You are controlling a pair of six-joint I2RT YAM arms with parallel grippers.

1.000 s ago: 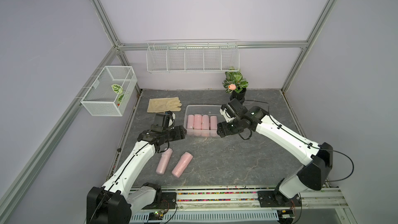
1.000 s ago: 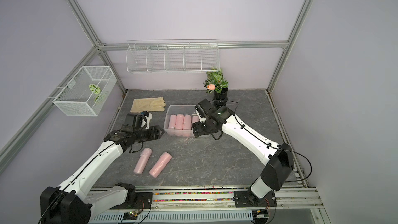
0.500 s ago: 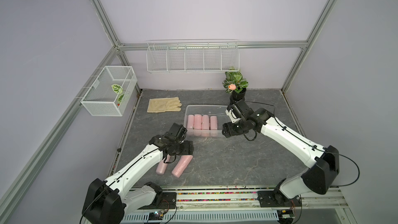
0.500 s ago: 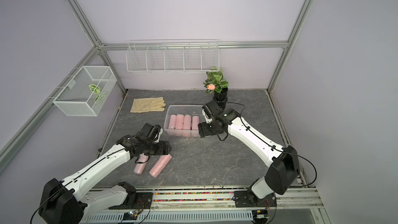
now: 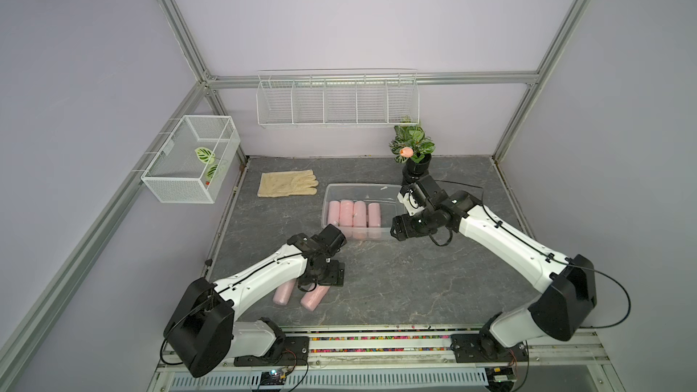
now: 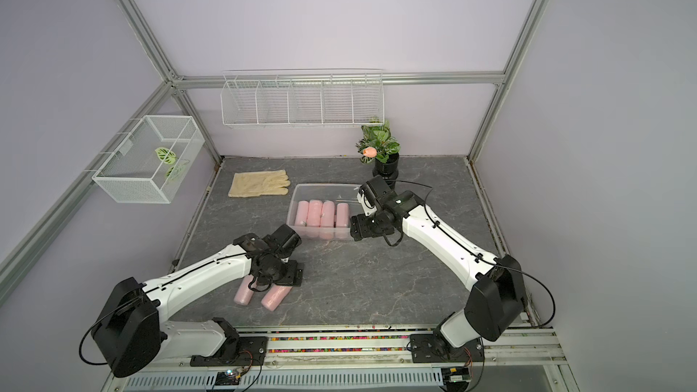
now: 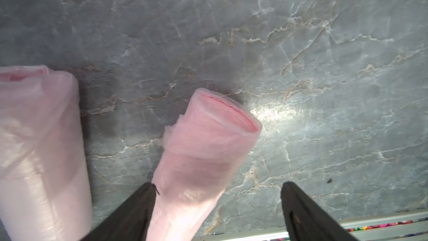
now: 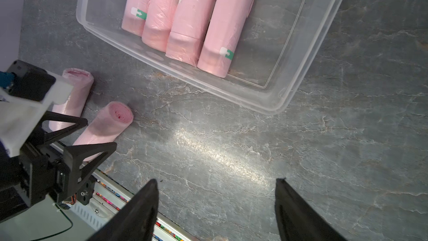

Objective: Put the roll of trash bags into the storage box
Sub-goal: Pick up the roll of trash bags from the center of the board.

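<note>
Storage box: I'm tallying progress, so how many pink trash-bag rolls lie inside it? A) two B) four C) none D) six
B, since four pink rolls lie side by side in the storage box, with two loose rolls on the table outside it.

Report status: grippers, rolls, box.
Left gripper open over a loose roll. Right gripper open, empty. Four rolls in box, two outside. Nothing blocking.

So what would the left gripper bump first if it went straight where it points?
Probably the pink roll right ahead: the open left gripper points down at the loose one nearer the table's middle. Depth is unclear.
</note>
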